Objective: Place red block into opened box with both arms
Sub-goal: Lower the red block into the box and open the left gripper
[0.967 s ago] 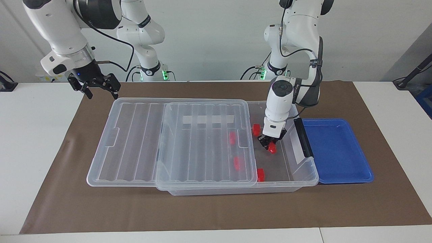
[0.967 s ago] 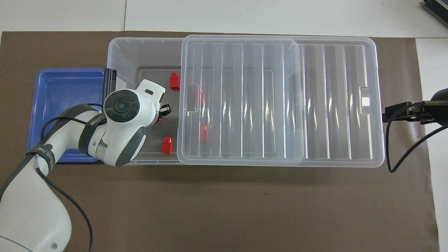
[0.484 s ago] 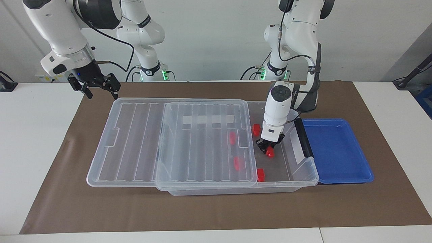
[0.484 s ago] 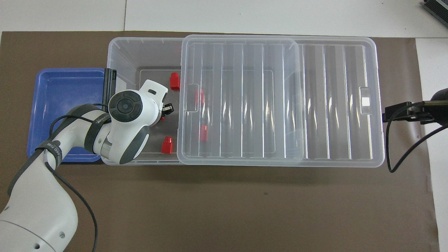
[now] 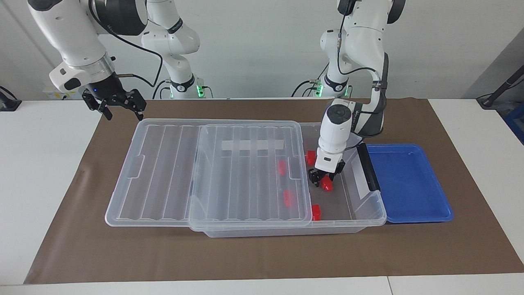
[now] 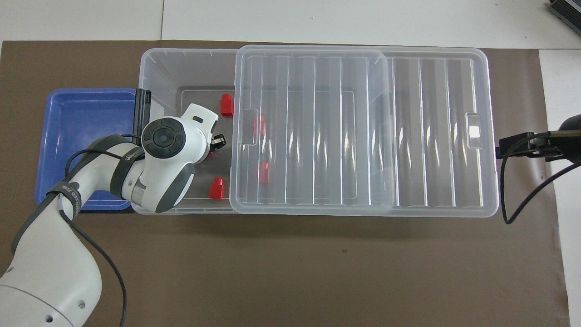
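Left gripper (image 5: 323,179) low, fingers parted — right gripper (image 5: 116,104) raised, waiting.

blue tray (image 5: 409,184) on brown mat (image 5: 262,254), white table (image 5: 41,164).

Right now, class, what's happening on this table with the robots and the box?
The left hand is down inside the opened box, at a red block on its floor; whether it grips the block is unclear. Four more red blocks lie in the box, two under the slid-back lid. The right hand waits open above the table by the lid's end.
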You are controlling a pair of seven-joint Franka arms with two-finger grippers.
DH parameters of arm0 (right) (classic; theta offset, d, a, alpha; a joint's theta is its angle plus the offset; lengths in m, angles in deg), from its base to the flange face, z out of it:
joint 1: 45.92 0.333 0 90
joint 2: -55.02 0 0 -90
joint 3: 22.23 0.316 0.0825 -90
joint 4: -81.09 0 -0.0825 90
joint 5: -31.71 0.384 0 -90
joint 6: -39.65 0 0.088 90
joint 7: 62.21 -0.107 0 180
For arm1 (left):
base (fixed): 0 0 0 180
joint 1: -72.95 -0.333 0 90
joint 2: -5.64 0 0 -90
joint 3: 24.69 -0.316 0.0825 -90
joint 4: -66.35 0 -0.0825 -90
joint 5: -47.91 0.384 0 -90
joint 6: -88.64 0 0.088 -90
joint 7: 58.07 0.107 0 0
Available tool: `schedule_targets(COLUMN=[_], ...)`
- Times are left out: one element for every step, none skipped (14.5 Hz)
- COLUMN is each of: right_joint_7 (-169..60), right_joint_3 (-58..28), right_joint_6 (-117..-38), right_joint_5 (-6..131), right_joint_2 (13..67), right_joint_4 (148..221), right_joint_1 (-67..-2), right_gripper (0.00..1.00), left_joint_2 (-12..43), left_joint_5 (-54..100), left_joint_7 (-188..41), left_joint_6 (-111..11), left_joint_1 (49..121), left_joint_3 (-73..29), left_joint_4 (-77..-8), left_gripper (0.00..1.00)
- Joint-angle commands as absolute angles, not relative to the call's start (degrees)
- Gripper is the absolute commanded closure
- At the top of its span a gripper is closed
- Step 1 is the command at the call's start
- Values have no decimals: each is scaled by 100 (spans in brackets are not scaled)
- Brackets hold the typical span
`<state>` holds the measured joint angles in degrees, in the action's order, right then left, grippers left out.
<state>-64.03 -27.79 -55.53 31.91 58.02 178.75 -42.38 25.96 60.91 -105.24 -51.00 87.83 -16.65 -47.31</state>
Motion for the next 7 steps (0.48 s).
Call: schedule_targets(right_joint_7=[-6441, -6441, -6432, -6432, -6432, -6440, -6441], right_joint_3=[-2759, -2759, -2759, -2759, -2759, -2759, -2759], right_joint_6=[-5650, -5650, -5659, -5659, -5659, -5659, -5659], right_joint_5=[3294, 3294, 3294, 3294, 3294, 3294, 3294], right_joint_2=[5924, 5933, 5924, 5933, 5933, 5933, 5933], right_joint_4=[18032, 18041, 18041, 18041, 18041, 18049, 18058], right_joint_1=[-4267, -4267, -4267, -4267, -4267, -4267, -4267], right_gripper=[0, 0, 0, 0, 0, 0, 0], left_joint_2=[2656, 2656, 2656, 2665, 2665, 2656, 2647], left_joint_5=[6241, 6250, 6250, 6250, 6241, 6241, 6241], left_joint_7=[-10737, -10746, -10746, -10746, -10755, -10755, -10816], left_joint_6=[-4813, -4716, -4654, -4636, -4627, -4592, -4531], left_joint_1=[8956, 8956, 8956, 8956, 8956, 8956, 8956], left_joint_3=[-1792, -1792, -1783, -1783, -1783, -1783, -1783], left_joint_4=[-4520, -4440, -4387, -4361, -4352, -4343, -4326], left_gripper=[0, 0, 0, 0, 0, 0, 0])
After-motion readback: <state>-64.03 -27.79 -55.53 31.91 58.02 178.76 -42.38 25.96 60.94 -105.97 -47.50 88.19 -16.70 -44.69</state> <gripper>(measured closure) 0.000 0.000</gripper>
